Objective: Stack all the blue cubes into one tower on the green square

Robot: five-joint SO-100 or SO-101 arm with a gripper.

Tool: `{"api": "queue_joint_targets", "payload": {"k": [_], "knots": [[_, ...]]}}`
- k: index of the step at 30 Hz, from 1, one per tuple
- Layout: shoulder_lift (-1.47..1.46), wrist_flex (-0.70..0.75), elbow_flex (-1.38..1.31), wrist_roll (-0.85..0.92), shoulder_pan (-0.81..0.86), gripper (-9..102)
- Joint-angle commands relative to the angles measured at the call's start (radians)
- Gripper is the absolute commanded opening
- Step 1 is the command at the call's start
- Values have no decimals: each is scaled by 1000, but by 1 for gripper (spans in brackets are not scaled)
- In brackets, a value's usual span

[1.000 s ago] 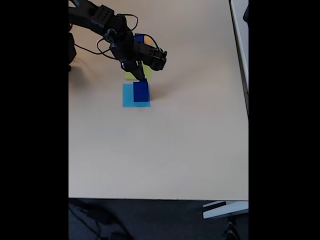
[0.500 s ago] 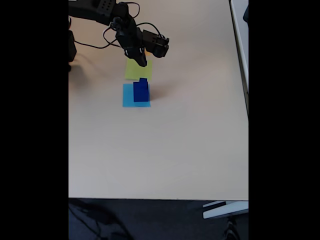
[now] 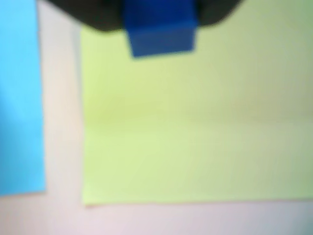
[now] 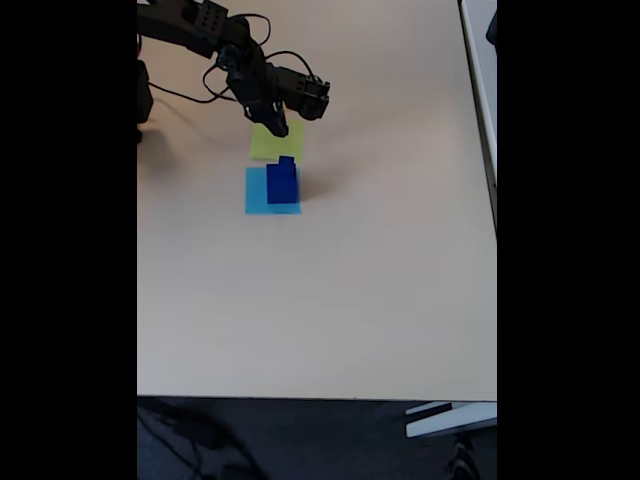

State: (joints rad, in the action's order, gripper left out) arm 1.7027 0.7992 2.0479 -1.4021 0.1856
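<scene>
In the wrist view a small blue cube point(image 3: 159, 30) sits at the top edge between the dark, blurred jaws of my gripper point(image 3: 159, 14), which is shut on it. It hangs over the green square point(image 3: 195, 127). In the fixed view my gripper point(image 4: 277, 125) hovers over the far part of the green square point(image 4: 272, 146). A larger blue cube point(image 4: 283, 186) stands just in front of the green square, on a light-blue square, with a smaller blue cube point(image 4: 287, 162) on top of it.
The light-blue paper square point(image 4: 256, 190) lies on the near side of the green one and shows at the wrist view's left edge point(image 3: 18, 98). My black arm point(image 4: 195, 28) and its cables reach in from the far left. The table's near edge point(image 4: 316, 397) is far off.
My gripper has pulled back from the stack on the light-blue square and sunk towards the far side of the green square. The two stacked cubes have stayed put.
</scene>
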Motion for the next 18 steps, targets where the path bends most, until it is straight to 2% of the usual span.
{"api": "queue_joint_targets", "payload": {"k": [1, 18], "knots": [[72, -31, 14, 3, -15, 0], [29, -166, 106, -60, -57, 0]]}}
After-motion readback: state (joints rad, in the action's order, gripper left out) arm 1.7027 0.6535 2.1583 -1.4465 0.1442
